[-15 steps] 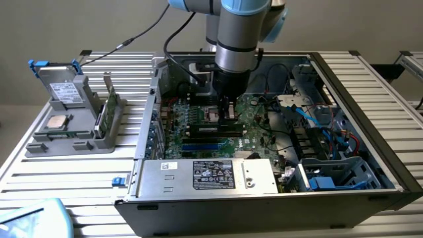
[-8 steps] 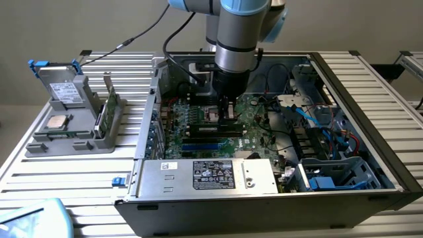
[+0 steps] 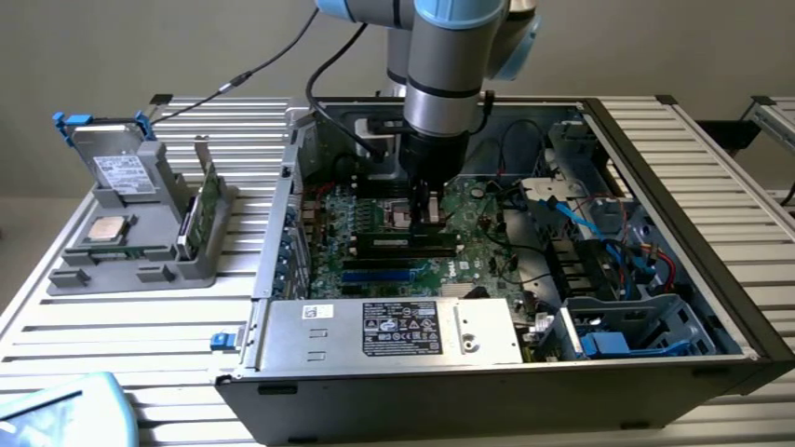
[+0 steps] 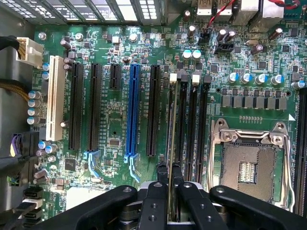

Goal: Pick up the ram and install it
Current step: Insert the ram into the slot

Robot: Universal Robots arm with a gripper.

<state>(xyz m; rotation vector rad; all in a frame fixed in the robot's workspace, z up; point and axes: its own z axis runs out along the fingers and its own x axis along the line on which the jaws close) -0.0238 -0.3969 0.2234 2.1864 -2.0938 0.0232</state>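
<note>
Motherboard [image 4: 115, 120] lying flat inside an open computer case [image 3: 695, 186], viewed from above. The tool [image 4: 170, 168] is clamped on the ram [image 4: 171, 120], a thin dark stick seen edge-on, lined up along the black memory slots [image 4: 192, 124] beside the processor socket [image 4: 249, 165]. Whether it is seated cannot be told. The ram looks light, stiff and fragile. It is probably best pinched by its flat faces near mid-length and kept square, with its contact strip left untouched.
</note>
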